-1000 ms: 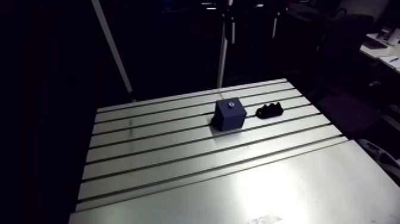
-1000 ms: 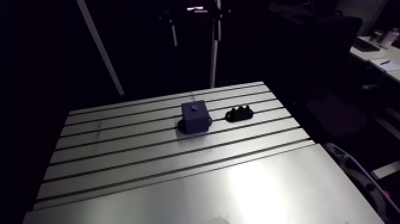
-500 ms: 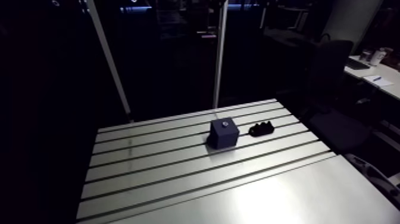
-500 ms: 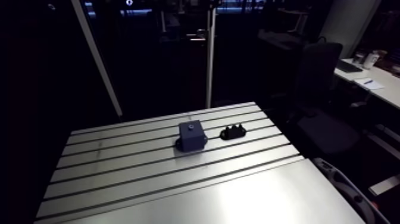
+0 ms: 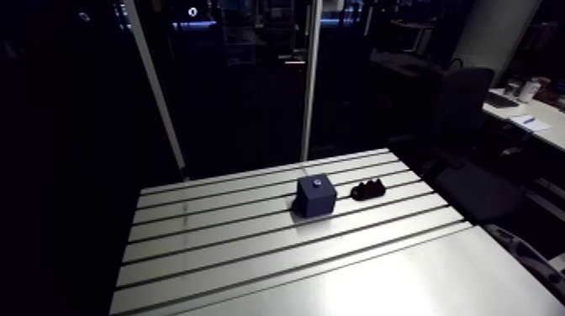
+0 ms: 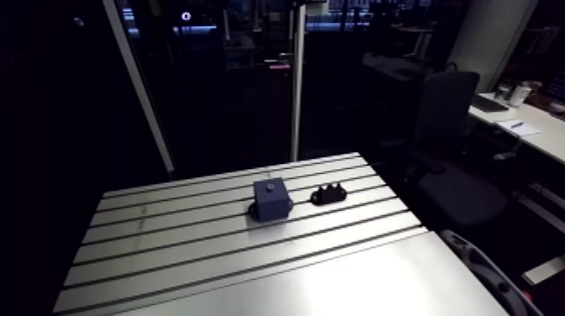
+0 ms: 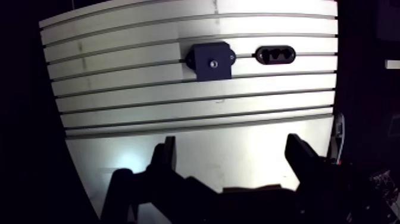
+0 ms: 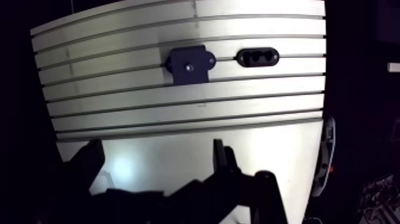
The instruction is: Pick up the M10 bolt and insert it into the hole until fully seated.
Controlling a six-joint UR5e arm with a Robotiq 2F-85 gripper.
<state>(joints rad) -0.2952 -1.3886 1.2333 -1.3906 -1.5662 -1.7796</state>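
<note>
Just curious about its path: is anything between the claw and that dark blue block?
Nothing visible. Only bare table lies between the open gripper and the block ahead; the black holder sits beside the block, off that line.

The block [image 5: 316,198] stands on the slotted part of the surface [image 5: 252,252], closer to the far edge than the near edge and a little toward the right edge. A small round part [image 7: 213,64] sits in the middle of the block's top. The holder [image 5: 367,191] lies just beside the block on the side of the right edge, apart from it, in the same row. The tool [image 7: 231,156] hangs over the near, unslotted part, with both things well ahead of it.
</note>
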